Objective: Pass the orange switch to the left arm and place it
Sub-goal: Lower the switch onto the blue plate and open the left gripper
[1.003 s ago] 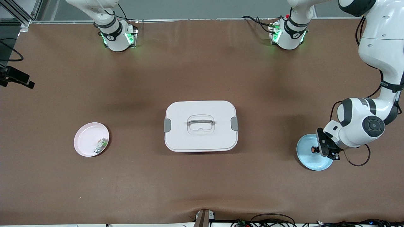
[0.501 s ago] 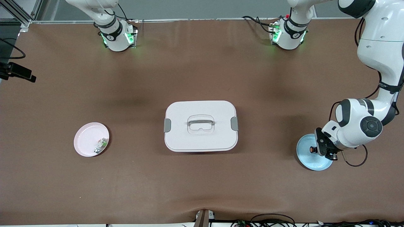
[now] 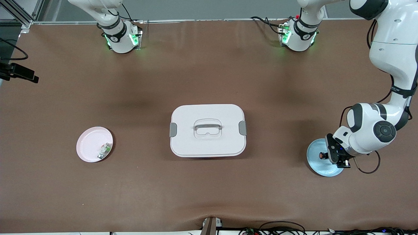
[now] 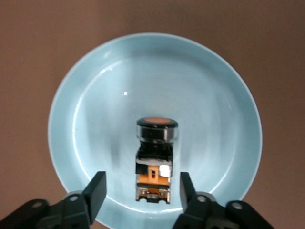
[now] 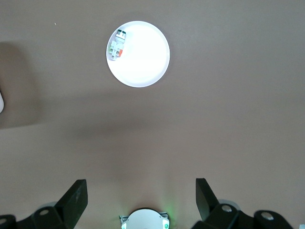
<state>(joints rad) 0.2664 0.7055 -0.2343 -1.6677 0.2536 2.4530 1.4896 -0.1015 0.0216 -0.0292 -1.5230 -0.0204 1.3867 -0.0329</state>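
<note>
The orange switch (image 3: 322, 156) lies on its side in a light blue plate (image 3: 318, 167) at the left arm's end of the table. In the left wrist view the switch (image 4: 156, 152) shows its orange button face and orange band, and the plate (image 4: 95, 95) fills the view. My left gripper (image 3: 327, 156) is open low over the plate, its fingers (image 4: 97, 191) on either side of the switch's base without touching it. My right gripper (image 5: 141, 195) is open and empty high over the table, and the right arm waits. The white box (image 3: 207, 143) stands mid-table.
A pink plate (image 3: 89, 140) holding a small green-and-white component (image 3: 104, 150) sits toward the right arm's end; both show in the right wrist view, the plate (image 5: 143, 62) and the component (image 5: 116, 46). Cables lie along the table's near edge.
My left gripper has shifted slightly over the blue plate, and opened wider. The box and the pink plate have not moved.
</note>
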